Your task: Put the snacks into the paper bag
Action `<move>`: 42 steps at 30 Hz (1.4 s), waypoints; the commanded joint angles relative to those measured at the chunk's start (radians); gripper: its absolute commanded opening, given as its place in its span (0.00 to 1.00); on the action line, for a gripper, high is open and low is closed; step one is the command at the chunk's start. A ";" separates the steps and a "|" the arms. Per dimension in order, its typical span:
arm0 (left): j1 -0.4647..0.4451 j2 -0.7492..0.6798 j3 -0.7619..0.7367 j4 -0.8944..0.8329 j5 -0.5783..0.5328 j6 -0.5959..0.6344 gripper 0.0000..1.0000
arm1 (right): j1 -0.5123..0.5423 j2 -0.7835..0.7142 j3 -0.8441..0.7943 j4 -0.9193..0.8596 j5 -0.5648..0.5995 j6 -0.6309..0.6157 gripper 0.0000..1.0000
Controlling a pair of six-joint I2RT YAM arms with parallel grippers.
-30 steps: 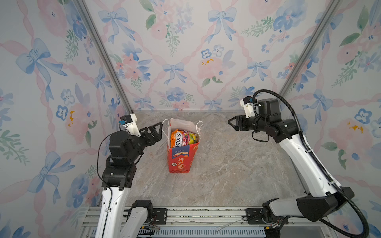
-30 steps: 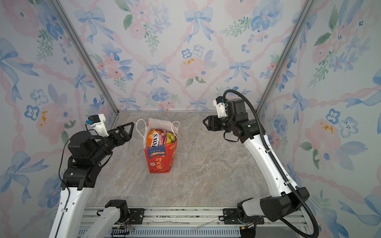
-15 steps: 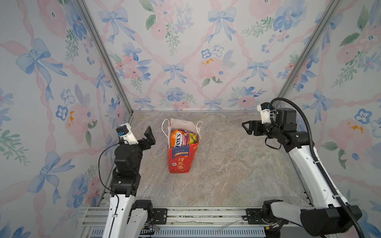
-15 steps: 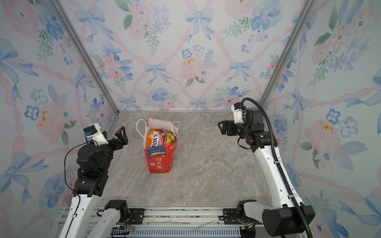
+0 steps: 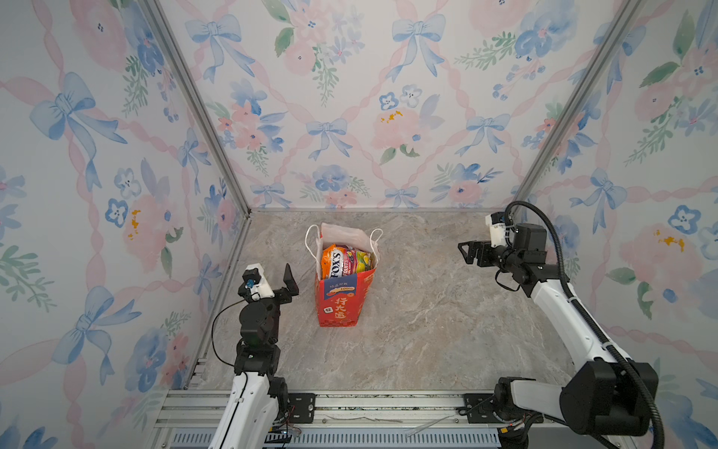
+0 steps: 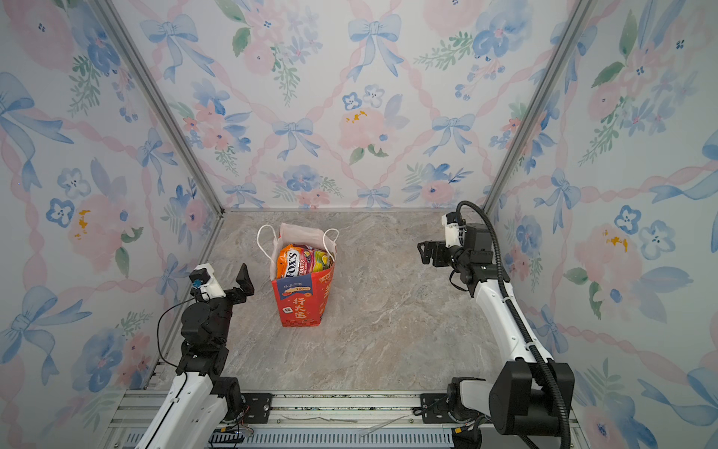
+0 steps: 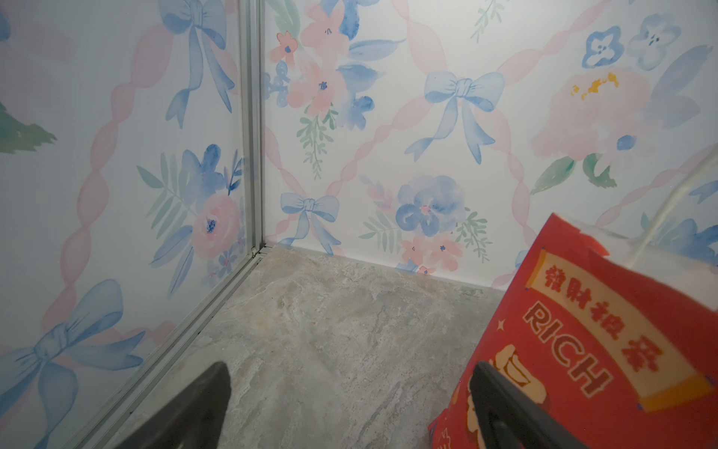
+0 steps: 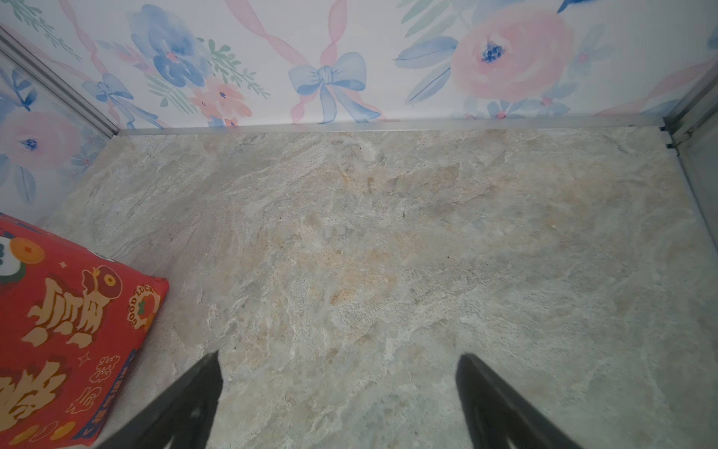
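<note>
Snacks (image 5: 344,261) sit inside paper bag (image 5: 341,301), upright on bench (image 5: 427,334), left of centre. Left claw (image 7: 347,385) wide, holding nothing, just beside bag. Right claw (image 8: 340,359) wide, holding nothing, near right edge.

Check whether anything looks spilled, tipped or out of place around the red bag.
Nothing stands out. The red paper bag stands upright on the marble table with the snacks inside and none visible outside it. The left gripper and right gripper are open, apart from the bag.
</note>
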 commanded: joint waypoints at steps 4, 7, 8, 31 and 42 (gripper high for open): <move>0.017 0.081 -0.109 0.247 -0.066 0.068 0.98 | -0.031 0.036 -0.143 0.268 0.091 -0.042 0.97; 0.025 0.118 -0.146 0.310 -0.087 0.076 0.98 | -0.060 0.044 -0.197 0.353 0.092 -0.047 0.97; 0.028 0.129 -0.149 0.319 -0.088 0.076 0.98 | -0.067 0.048 -0.213 0.376 0.096 -0.049 0.97; 0.066 0.468 -0.163 0.585 0.012 0.117 0.98 | 0.068 0.258 -0.597 1.119 0.367 -0.049 0.97; 0.069 0.816 -0.129 0.900 0.142 0.079 0.98 | 0.092 0.264 -0.633 1.194 0.439 -0.053 0.97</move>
